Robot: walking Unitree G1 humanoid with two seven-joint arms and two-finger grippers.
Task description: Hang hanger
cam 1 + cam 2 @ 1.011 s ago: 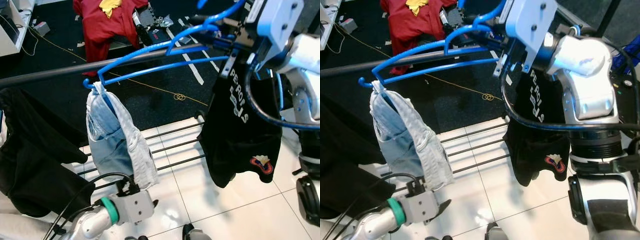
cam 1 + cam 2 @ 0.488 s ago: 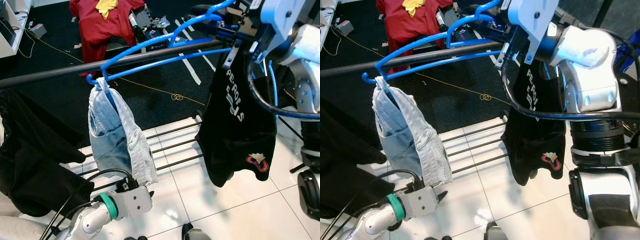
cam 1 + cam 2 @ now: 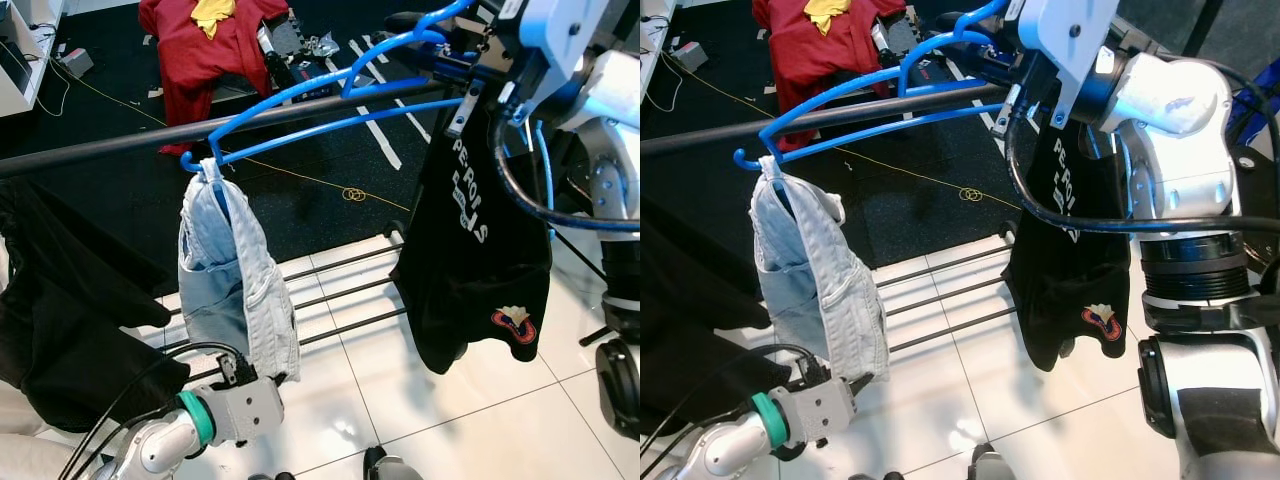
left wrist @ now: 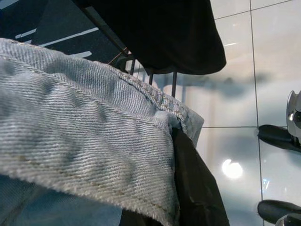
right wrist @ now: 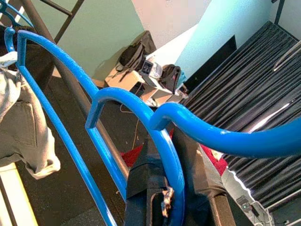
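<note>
Left eye view: a blue hanger sits at a dark rail, its hook not over the bar, with pale denim shorts dangling from its left tip. A black T-shirt hangs further right. The right pincer is up at the hanger's hook end.

Right eye view: the left pincer sits low, touching the shorts' hem.

Left wrist view: denim lies against a black finger; whether the pincer is clamped cannot be told.

Right wrist view: the right pincer is closed around the hanger.
</note>
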